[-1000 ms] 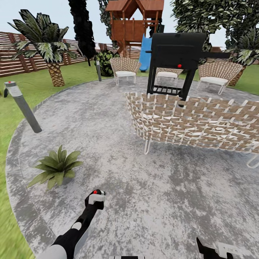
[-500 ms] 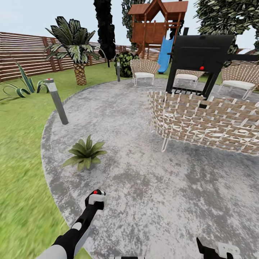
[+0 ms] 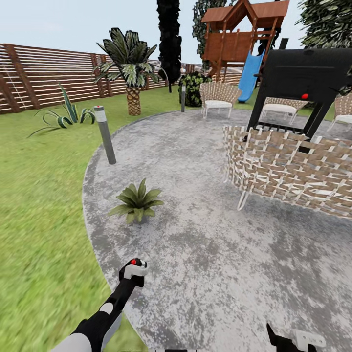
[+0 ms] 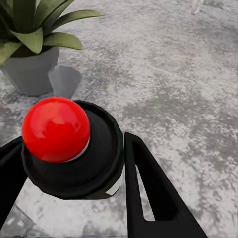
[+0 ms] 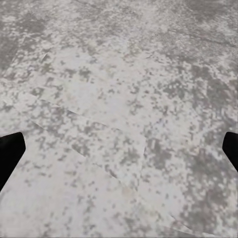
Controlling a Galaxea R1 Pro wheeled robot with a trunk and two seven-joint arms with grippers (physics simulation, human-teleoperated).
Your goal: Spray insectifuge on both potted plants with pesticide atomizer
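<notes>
One potted plant (image 3: 138, 200), a low green rosette in a small grey pot, stands near the left rim of the round grey patio (image 3: 220, 254) in the garden. My left gripper (image 3: 131, 274) is shut on the pesticide atomizer (image 3: 133, 267), held a little short of that plant. In the left wrist view the atomizer's dark cap with its red knob (image 4: 57, 129) sits between the black fingers (image 4: 148, 193), and the plant (image 4: 29, 44) is just beyond. My right gripper (image 3: 288, 342) hangs low over the paving, open, with its fingertips (image 5: 10, 153) wide apart.
A grey bollard light (image 3: 105, 134) stands at the patio's left edge. A woven bench (image 3: 293, 171) and a black grill (image 3: 305, 78) are at the right. Lawn (image 3: 39, 220) lies to the left, with a palm (image 3: 129, 63), a slatted fence (image 3: 44, 73) and a play tower (image 3: 239, 39) beyond.
The camera has swung left, so the whole scene has slid right and more lawn and fence show. Both arms keep their pose, and the left gripper still holds the atomizer.
</notes>
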